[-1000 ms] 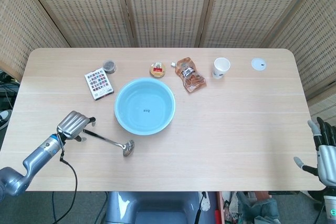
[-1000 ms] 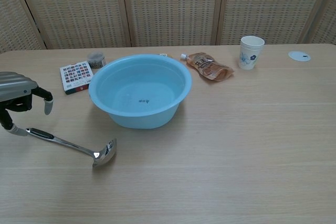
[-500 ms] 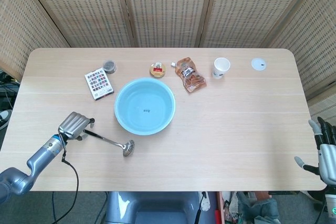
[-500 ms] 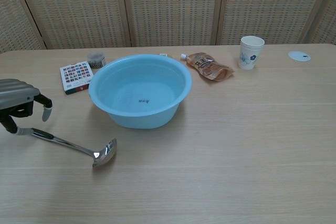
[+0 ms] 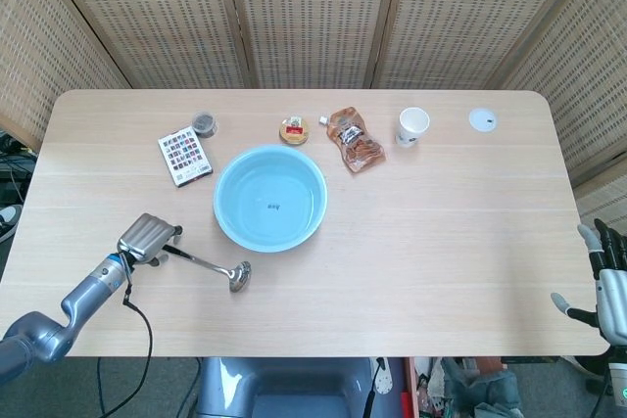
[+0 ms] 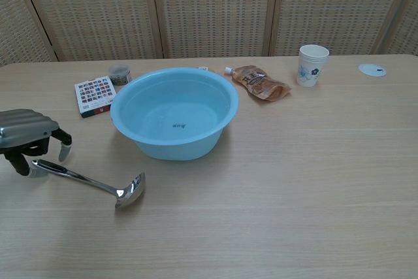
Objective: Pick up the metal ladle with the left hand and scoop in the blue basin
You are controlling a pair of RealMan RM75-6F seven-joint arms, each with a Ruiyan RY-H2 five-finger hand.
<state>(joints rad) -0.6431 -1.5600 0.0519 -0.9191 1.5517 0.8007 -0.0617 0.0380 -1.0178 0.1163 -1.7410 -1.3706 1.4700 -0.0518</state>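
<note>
Left hand [image 6: 26, 132] over the metal ladle [image 6: 91, 183] handle end; fingers [image 6: 63, 151] apart, not clamped.
Ladle judged rigid, slick, light; grip handle tip, bowl toward 4 o'clock, blue basin [image 6: 174, 112] near.

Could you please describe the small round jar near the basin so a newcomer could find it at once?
Start at the blue basin in the middle of the table. Just beyond its far rim sits a short round jar with an orange-brown lid and red label. Unlike the dark jar further left, it lies beside the brown pouch.
</note>
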